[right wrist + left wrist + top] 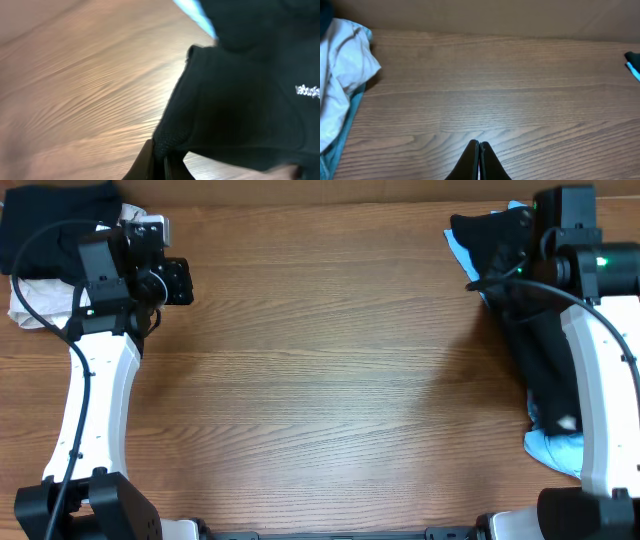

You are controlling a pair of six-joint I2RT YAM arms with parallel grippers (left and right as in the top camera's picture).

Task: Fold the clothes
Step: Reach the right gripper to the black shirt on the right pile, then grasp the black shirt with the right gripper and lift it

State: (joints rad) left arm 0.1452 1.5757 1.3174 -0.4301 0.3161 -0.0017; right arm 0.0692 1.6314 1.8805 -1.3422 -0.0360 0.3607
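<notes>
A black garment (530, 330) lies along the table's right side over a light blue one (555, 448). My right gripper (162, 160) is shut on an edge of the black garment (250, 100), which hangs in front of the wrist camera with small white lettering on it. In the overhead view this gripper (505, 265) sits at the far right by the heap. My left gripper (180, 282) is at the far left and its fingers (479, 150) are shut and empty above bare wood. A white garment (340, 70) lies to its left.
A pile of clothes sits at the far left corner: a black piece (55, 215) over a white one (35, 305), with a denim edge (332, 150) below it. A cardboard wall (495, 15) runs along the table's back edge.
</notes>
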